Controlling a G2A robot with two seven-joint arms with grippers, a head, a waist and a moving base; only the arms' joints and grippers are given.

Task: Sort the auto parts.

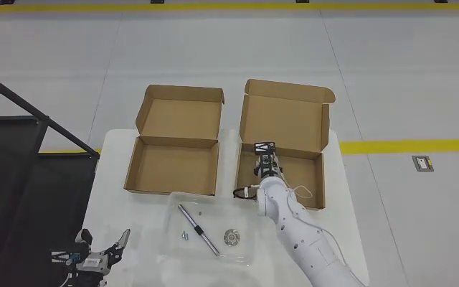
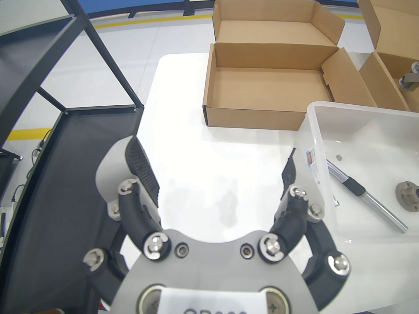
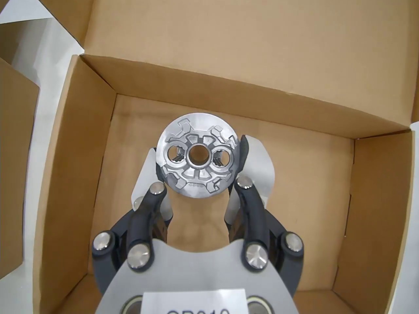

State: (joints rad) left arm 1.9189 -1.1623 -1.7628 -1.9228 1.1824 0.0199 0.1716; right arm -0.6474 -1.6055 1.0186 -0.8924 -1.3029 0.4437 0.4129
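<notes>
Pinching the round metal hub [image 3: 196,176] by its rim with the right gripper [image 3: 200,160], above the right box [image 3: 229,115].

The right gripper [image 3: 201,161] is clamped on a round cast-metal hub disc [image 3: 193,179], its black pads [image 3: 244,151] pressing on opposite sides of the rim. The disc has a centre bore flanked by two smaller holes. It is held above an open cardboard box [image 3: 78,151] with its lid [image 3: 229,34] standing up. A strip of white table [image 3: 36,40] separates this box from a second cardboard box [image 3: 13,165].
</notes>
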